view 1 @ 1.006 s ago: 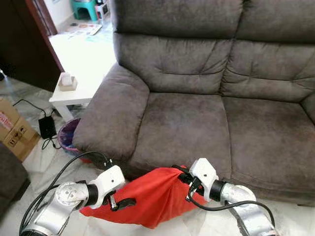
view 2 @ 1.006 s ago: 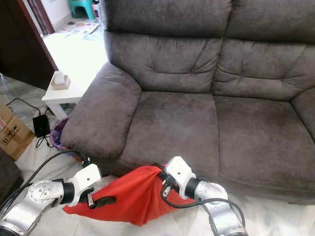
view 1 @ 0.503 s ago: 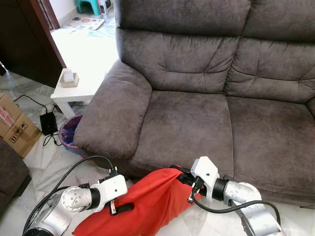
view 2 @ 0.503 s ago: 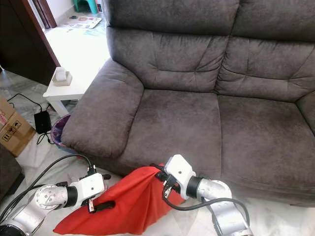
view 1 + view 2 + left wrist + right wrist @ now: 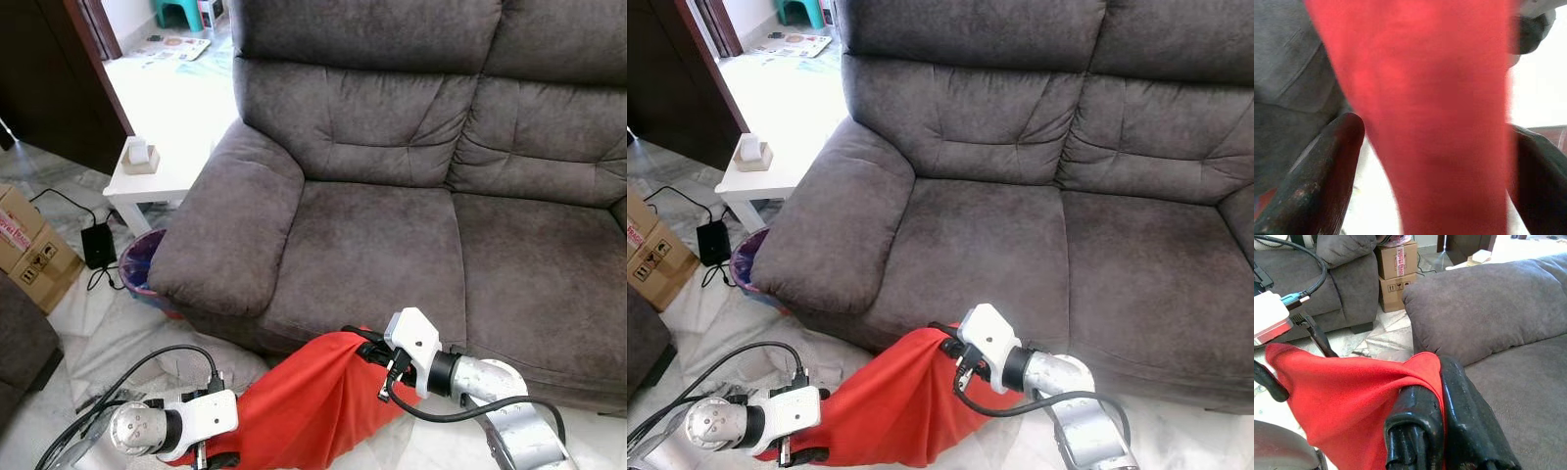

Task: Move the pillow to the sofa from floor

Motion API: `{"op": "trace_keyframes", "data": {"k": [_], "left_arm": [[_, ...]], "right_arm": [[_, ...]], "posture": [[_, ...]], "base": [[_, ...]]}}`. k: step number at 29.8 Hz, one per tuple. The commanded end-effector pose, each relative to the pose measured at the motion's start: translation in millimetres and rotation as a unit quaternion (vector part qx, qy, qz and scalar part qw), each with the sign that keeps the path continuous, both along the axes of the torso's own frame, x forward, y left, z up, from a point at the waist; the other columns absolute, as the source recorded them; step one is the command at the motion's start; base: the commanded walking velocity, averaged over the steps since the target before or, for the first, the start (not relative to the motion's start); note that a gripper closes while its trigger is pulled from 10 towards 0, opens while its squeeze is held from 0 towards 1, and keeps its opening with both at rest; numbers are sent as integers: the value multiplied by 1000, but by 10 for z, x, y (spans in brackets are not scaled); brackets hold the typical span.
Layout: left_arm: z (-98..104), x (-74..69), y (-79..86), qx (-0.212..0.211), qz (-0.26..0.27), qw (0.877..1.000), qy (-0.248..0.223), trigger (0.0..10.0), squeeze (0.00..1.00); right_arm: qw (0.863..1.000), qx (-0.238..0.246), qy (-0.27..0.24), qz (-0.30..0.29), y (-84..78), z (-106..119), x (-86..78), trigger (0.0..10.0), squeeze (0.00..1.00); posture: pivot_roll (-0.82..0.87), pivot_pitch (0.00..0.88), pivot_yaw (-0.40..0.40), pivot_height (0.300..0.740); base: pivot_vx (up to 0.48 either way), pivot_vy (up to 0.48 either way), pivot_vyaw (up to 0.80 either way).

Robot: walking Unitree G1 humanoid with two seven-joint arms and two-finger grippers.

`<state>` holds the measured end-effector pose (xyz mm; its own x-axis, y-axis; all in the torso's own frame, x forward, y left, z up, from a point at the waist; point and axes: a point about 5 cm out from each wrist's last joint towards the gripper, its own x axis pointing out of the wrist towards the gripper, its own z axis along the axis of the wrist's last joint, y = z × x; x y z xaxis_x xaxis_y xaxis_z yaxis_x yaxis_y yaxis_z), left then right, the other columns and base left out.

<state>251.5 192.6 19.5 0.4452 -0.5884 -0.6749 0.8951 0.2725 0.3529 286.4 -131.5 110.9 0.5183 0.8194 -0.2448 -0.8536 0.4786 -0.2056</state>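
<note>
Fabric of the red pillow [image 5: 313,401] hung stretched between both grippers before the sofa [image 5: 392,225]: right gripper [image 5: 364,345] clamped its raised corner, left gripper [image 5: 808,455] was open around the low end.

Red pillow [image 5: 313,406]: lower edge cut off by the frame bottom in both eye views, below the sofa [image 5: 392,196] seat front; blurred in the left wrist view.
Left gripper [image 5: 803,456]: fingertips partly cut by the frame edge, beside the pillow.
Right gripper [image 5: 364,345]: fingertips buried in pillow cloth at the sofa's front edge.
Sofa: right end cropped.
</note>
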Motion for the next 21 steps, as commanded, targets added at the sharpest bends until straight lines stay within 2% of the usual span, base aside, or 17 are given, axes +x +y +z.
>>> {"op": "trace_keyframes", "data": {"k": [1, 2, 3, 8, 9, 10, 11, 12, 13, 21], "left_arm": [[-57, -48, 52, 20, -5, 1000, 3, 5765, 0], [-57, -48, 52, 20, -5, 1000, 3, 5765, 0], [-66, -49, 47, 21, -8, 1000, 5, 0, 0], [-80, -60, 54, 25, -16, 1000, 8, 118, 0], [-76, -65, 62, 27, -19, 999, 9, 3098, 0], [-74, -68, 67, 28, -20, 999, 9, 3804, 0], [-76, -74, 77, 29, -21, 999, 9, 6353, 0], [-77, -78, 84, 30, -22, 999, 9, 6353, 0], [-85, -90, 103, 37, -25, 999, 9, 10000, 0], [-157, -151, 237, 71, -11, 997, 18, 10000, 0]], "right_arm": [[998, 40, -52, 23, 92, 262, 7, 10000, 0], [998, 40, -52, 23, 92, 262, 7, 10000, 0], [997, 43, -51, 25, 112, 267, 3, 10000, 0], [998, 39, -47, 25, 104, 253, -2, 10000, 0], [998, 37, -46, 24, 93, 244, -5, 10000, 0], [998, 37, -46, 24, 89, 241, -6, 10000, 0], [998, 36, -45, 23, 85, 237, -7, 10000, 0], [998, 36, -44, 23, 83, 234, -8, 10000, 0], [998, 34, -43, 21, 80, 228, -9, 10000, 0], [999, 28, -39, 16, 41, 209, 0, 10000, 0]], "posture": [[16, 145, 21, 740], [16, 145, 21, 740], [16, 146, 20, 740], [17, 147, 19, 740], [19, 151, 17, 740], [21, 152, 16, 740], [21, 152, 16, 740], [20, 152, 16, 740], [20, 152, 16, 740], [23, 159, 13, 740]], "base": [[0, 0, 0], [0, 0, 0], [0, 0, 0], [0, 0, 0], [0, 0, 0], [0, 0, 0], [0, 0, 0], [0, 0, 0], [0, 0, 0], [0, 0, 0]]}}
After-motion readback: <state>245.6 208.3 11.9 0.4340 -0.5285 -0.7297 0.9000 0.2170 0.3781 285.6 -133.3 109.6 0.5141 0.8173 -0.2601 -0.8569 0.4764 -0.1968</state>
